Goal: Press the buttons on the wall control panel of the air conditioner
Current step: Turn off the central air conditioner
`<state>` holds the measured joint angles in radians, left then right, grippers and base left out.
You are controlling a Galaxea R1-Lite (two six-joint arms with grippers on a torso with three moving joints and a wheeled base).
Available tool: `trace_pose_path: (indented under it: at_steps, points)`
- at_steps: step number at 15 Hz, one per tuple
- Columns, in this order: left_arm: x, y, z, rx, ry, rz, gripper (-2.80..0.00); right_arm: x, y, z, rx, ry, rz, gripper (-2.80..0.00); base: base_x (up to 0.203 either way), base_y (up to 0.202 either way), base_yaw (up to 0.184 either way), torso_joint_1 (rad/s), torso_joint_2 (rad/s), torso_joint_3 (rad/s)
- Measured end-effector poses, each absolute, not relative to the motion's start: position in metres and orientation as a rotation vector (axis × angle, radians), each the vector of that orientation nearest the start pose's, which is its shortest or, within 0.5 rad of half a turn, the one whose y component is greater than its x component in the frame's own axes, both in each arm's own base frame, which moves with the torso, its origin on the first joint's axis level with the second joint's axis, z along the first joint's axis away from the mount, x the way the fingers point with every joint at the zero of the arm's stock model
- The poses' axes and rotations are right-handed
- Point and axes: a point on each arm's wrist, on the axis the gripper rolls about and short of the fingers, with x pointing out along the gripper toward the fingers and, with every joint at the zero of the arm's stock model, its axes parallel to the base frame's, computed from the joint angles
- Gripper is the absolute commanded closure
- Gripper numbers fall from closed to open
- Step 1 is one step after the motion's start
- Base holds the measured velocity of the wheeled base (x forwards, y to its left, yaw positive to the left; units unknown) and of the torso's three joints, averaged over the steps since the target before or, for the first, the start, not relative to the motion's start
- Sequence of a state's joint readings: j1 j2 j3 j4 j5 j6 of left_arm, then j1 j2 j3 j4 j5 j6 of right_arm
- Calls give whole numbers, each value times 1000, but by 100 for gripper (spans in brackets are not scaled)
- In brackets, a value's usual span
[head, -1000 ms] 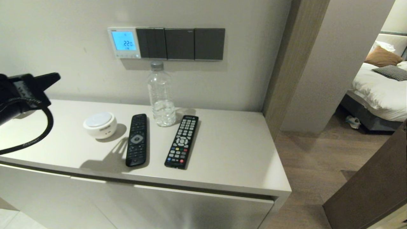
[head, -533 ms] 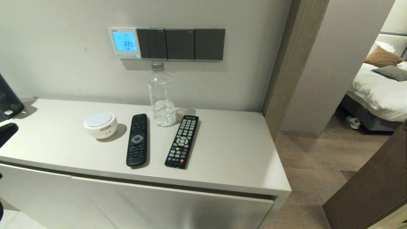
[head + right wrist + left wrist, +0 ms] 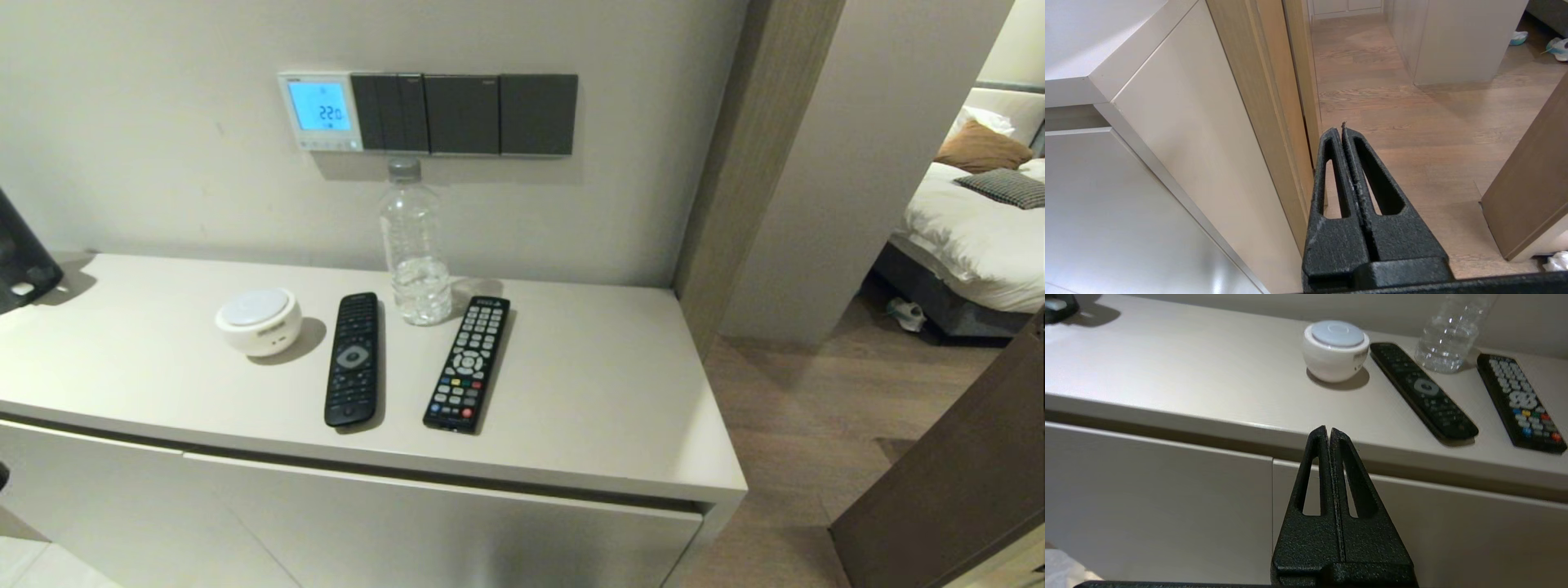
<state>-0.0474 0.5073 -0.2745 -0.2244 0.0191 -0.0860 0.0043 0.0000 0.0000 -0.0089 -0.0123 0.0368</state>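
The air conditioner's wall control panel (image 3: 320, 110) is a small white square on the wall, its screen lit blue and reading 22.0. The buttons (image 3: 326, 144) are a row of tiny pale keys along its lower edge. My left gripper (image 3: 1329, 430) is shut and empty, low in front of the cabinet doors, just under the counter's front edge, far below the panel. It is out of the head view. My right gripper (image 3: 1340, 130) is shut and empty, parked low by the cabinet's right end over the wood floor.
Three dark grey switch plates (image 3: 464, 113) adjoin the panel on its right. On the counter (image 3: 588, 384) stand a clear bottle (image 3: 414, 245) just below the panel, a white round device (image 3: 257, 320), two black remotes (image 3: 353, 359) (image 3: 467, 363) and a black object (image 3: 24, 253) at the far left.
My left gripper has dropped from above the counter's left end to below its front edge, leaving the head view. The panel still reads 22.0.
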Motion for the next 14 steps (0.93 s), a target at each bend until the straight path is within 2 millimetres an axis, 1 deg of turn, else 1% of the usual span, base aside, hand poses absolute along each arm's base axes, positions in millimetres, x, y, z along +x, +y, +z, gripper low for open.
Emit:
trace_pose_path:
  at_steps: [4,7,10,14]
  points:
    - [7,1,156,-69,57,-2,0,-23,0,76,37,-9,-8,0,0,0,0,0,0,0]
    - [-5,1,138,-28,65,9,0,-23,0,76,37,-9,-8,0,0,0,0,0,0,0]
    - [-12,1,121,33,43,34,0,-23,0,76,37,-9,-8,0,0,0,0,0,0,0]
    - [-16,2,99,61,40,78,0,-23,0,76,37,-9,-8,0,0,0,0,0,0,0]
